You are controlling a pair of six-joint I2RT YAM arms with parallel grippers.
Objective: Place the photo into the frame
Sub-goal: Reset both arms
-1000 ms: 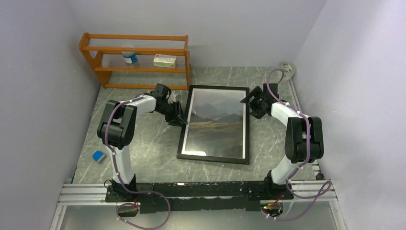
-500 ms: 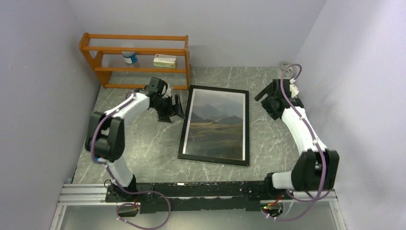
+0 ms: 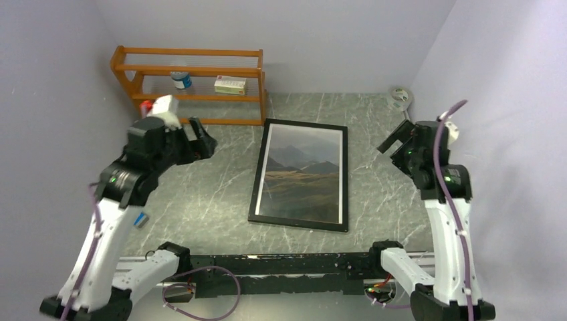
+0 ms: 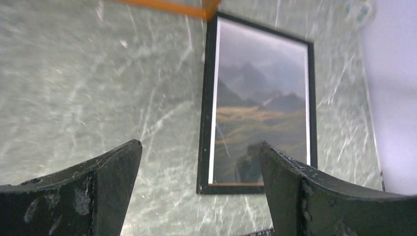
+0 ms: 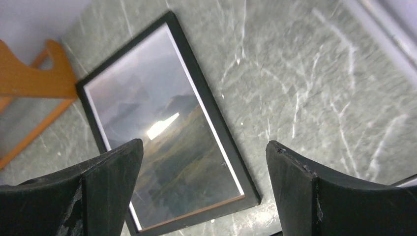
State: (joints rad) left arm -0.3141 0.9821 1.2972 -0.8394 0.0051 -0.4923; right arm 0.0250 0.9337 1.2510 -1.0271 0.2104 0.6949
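Both arms have lifted away from the frame (image 3: 297, 223); the left end effector (image 4: 199, 144) and right end effector (image 5: 204, 143) gape wide, empty. The photo (image 3: 302, 175) seems seated inside it, centre of the picture, with bare surface (image 3: 207, 194) either side.

Frame (image 3: 297, 223) flat mid-table; open tabletop (image 3: 200, 194) strips either side; shelf rack (image 3: 194, 97) blocks far-left; walls (image 3: 53, 134) close both flanks.

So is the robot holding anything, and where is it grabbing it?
Nothing is held. The left gripper and right gripper are both open and empty, clear of the frame, which lies flat with the photo inside.
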